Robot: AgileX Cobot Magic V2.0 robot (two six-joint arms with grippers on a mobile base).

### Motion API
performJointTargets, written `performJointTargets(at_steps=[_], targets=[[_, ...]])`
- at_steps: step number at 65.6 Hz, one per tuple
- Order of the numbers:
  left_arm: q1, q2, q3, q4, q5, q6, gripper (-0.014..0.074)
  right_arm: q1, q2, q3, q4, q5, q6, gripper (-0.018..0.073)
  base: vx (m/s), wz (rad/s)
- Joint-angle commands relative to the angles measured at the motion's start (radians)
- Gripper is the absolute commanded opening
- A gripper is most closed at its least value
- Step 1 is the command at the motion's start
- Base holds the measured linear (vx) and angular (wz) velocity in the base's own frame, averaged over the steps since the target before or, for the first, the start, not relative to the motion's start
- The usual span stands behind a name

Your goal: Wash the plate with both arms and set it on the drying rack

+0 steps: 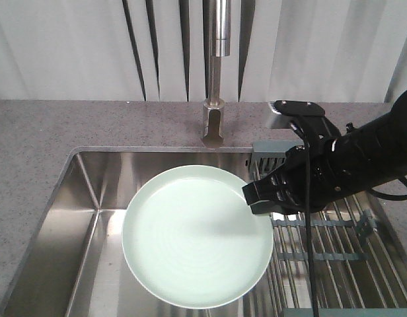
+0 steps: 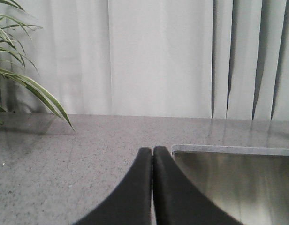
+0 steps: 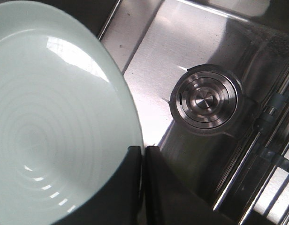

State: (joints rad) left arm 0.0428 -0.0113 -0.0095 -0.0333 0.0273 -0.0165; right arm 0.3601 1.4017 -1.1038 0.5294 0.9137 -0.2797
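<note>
Our right end effector (image 1: 255,198) is pinched shut on the right rim of the plate (image 1: 193,244). In the wrist view only the thin edge sits between its two fingers, so the bite is shallow. Our left end effector (image 2: 152,152) is fully closed on nothing. It sits over the surface (image 2: 64,164), well short of the basin's far left corner and well apart from the plate.

The plate hangs face up over the sink (image 1: 78,218), near the faucet (image 1: 217,59), and we see nothing else touching it. The drain (image 3: 205,100) lies below, past its right edge.

The main risk, as we judge it, is that single edge grip. Nearly all the plate's weight hangs out to the left of the fingers, and the glaze is glossy. Water or a quick wrist turn could let it pivot or slide out and drop onto the steel.

The second arm cannot help while it is shut and so far off. If it comes in closed, it may knock the plate instead of steadying it.

The drying rack (image 1: 335,251) lies to the right, under our own forearm. Swinging the plate there with a low edge could catch the basin wall or the rods.
</note>
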Motion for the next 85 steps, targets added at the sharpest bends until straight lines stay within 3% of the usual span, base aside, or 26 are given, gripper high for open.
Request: performJointTargets(at_steps=[1,17,46,64,85], targets=[[0.001,-0.012,-0.102,-0.010,-0.027,-0.013,-0.0006,-0.002,-0.034,-0.026,0.032,-0.029,-0.007,-0.0001,0.00,0.00],[0.001,0.042,-0.344,-0.010,0.230,-0.008,-0.0006,-0.002,-0.034,-0.026,0.032,-0.029,-0.007,-0.0001,0.00,0.00],[0.001,0.454,-0.717,-0.010,0.558,0.000,-0.0006,-0.002,-0.034,-0.026,0.032,-0.029,-0.007,-0.0001,0.00,0.00],[0.001,0.665,-0.744,-0.010,0.587,0.000,-0.0006,-0.002,-0.034,-0.026,0.032,-0.029,-0.007,-0.0001,0.00,0.00],[0.001,0.793,-0.744,-0.010,0.562,-0.003,0.0005,-0.002,-0.034,-0.026,0.032,-0.029,-0.007,-0.0001,0.00,0.00]])
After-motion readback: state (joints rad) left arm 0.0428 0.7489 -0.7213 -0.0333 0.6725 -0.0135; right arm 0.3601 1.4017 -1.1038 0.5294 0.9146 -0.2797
